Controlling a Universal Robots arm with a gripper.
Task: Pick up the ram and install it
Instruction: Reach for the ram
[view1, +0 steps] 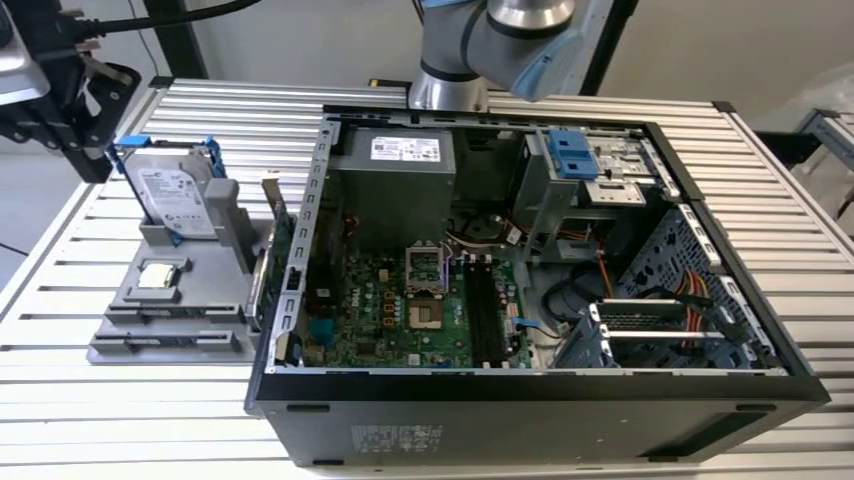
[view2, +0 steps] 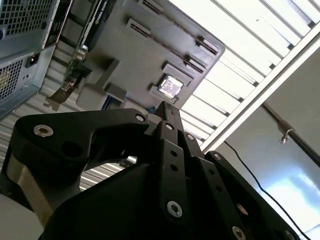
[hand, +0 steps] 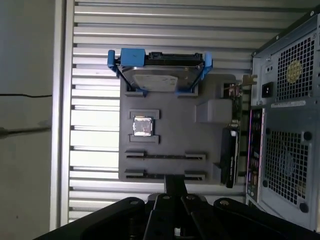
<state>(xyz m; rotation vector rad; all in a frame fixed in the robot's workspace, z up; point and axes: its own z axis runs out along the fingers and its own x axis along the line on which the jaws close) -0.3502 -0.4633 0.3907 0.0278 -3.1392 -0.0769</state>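
The ram (hand: 165, 156) is a thin dark stick standing on edge in a slot of the grey holder (hand: 210, 145); in the exterior view the ram (view1: 174, 318) sits near the holder's front. A second like slot lies beside it, partly behind my fingertips. My gripper (hand: 175, 184) hangs well above the holder's front edge. Its black fingers are pressed together with nothing seen between them, as the second wrist view of the gripper (view2: 169, 111) also shows. In the exterior view the gripper (view1: 88, 160) is at the far left, above the table. The motherboard's black memory slots (view1: 483, 315) lie inside the open computer case (view1: 534, 388).
On the holder stand a silver hard drive in a blue frame (view1: 171, 195), a processor chip (view1: 159, 274) and an upright card with a metal bracket (view1: 274, 240). The case wall rises right beside the holder. The arm's base (view1: 447, 85) stands behind the case on the slatted table (view1: 134, 400).
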